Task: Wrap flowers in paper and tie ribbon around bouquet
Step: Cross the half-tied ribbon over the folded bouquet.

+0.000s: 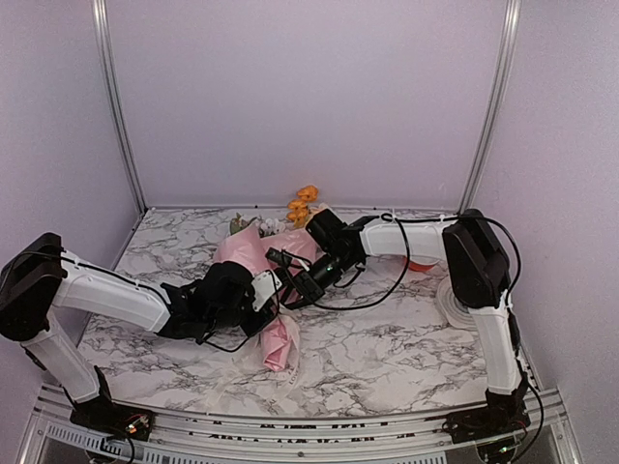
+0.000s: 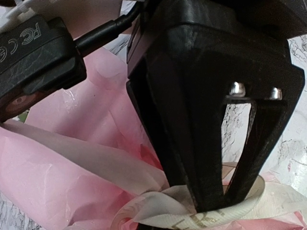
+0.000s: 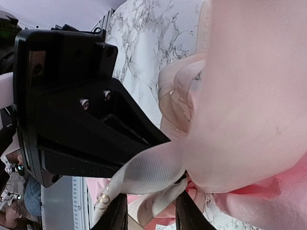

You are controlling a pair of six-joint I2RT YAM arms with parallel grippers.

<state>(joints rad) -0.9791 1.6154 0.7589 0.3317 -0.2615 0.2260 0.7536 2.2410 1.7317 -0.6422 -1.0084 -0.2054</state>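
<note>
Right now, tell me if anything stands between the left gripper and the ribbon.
Nothing visible does. The left gripper is closed on the ribbon itself, with its fingertips pinching the band where it loops over the pink paper.

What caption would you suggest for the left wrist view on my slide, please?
Jaws of the left gripper closed on the cream ribbon draped across the pink paper.

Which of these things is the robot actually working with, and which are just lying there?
In the job: pink paper, flowers, cream ribbon pinched by the left gripper.
Lying about: white coil beside the right arm, orange object behind that arm; neither clear enough to name.
</note>
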